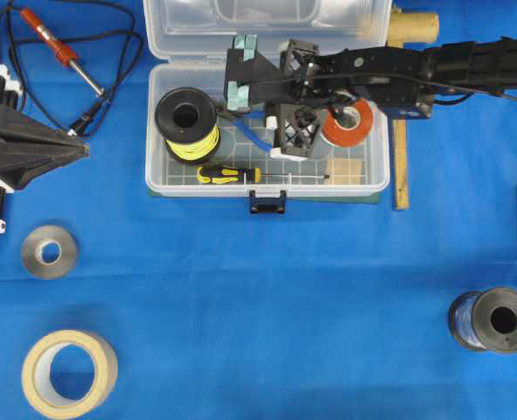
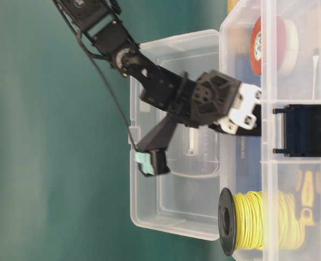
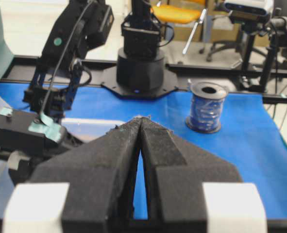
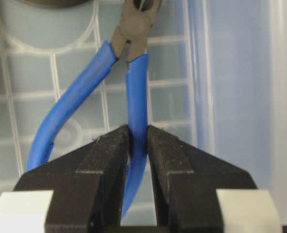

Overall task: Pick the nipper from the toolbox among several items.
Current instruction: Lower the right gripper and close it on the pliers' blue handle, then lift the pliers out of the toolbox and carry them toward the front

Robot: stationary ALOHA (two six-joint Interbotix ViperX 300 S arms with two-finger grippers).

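Note:
The clear toolbox (image 1: 157,114) stands open at the top middle, lid back. My right arm reaches into it from the right. The nipper (image 4: 136,87) lies on the grid floor, dark head pointing away from the camera and blue handles spread. My right gripper (image 4: 137,133) is shut on one of those handles; the other handle curves off to the left, free. From overhead a long stretch of the nipper's blue handle (image 1: 254,136) shows beside the right gripper (image 1: 237,107). My left gripper (image 1: 87,150) rests at the left edge, shut and empty, its tips (image 3: 142,119) touching.
Inside the box are a yellow wire spool (image 1: 186,122), a yellow-and-black screwdriver (image 1: 227,174) and a red roll (image 1: 350,122). On the blue cloth lie a soldering iron (image 1: 61,52), a metal roll (image 1: 50,252), masking tape (image 1: 70,372) and a dark spool (image 1: 494,319).

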